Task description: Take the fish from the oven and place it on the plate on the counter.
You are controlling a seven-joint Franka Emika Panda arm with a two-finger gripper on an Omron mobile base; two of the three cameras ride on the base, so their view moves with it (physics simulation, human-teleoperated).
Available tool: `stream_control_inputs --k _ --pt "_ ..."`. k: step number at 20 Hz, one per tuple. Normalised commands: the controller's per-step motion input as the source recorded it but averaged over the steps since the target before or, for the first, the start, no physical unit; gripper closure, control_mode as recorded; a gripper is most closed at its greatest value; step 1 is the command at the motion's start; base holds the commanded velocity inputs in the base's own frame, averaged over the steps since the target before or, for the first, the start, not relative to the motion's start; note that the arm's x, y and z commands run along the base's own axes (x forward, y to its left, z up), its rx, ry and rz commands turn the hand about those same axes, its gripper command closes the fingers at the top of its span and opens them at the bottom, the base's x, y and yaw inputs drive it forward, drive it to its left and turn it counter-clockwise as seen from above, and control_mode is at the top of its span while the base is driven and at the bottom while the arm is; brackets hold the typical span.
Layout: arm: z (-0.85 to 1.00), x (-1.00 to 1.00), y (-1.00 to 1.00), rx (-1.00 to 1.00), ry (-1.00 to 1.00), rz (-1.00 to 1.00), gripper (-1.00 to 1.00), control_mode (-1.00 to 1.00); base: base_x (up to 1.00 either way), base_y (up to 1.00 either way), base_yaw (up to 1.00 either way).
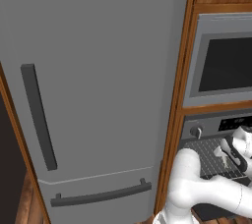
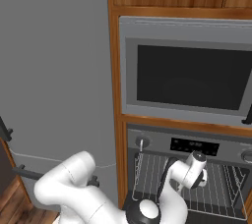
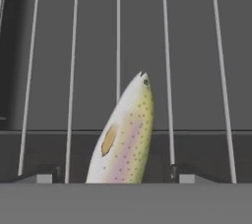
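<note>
From the left base camera I see my arm reaching into the oven (image 1: 216, 134), beside the grey fridge (image 1: 88, 85). Over on the right base view, the wrist sits before the wire rack (image 2: 216, 188), under the microwave (image 2: 187, 70). At the hand camera, the fish (image 3: 125, 137) stands between the fingertips (image 3: 47, 178) of my gripper (image 3: 118, 176); whether they pinch it I cannot tell.

We can read no text, label, brand or number anywhere. The dark digital display strip (image 2: 194, 146) on the steel-fronted oven (image 2: 147, 142) carries faint light marks, too small and blurred for us to make out as characters. In the left base view the same strip (image 1: 235, 123) shows only a few pale specks, equally unreadable to us.
</note>
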Motion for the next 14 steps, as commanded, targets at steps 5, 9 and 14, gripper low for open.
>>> stream_control_inputs --k 5,9,14 --pt "-0.07 0.0 0.0 0.0 0.0 0.0 1.0 -1.0 0.0 0.0 0.0" --pt "-0.03 0.0 0.0 0.0 0.0 0.0 1.0 -1.0 0.0 0.0 0.0" --pt "0.0 -0.02 0.0 0.0 0.0 0.0 1.0 -1.0 0.0 0.0 0.0"
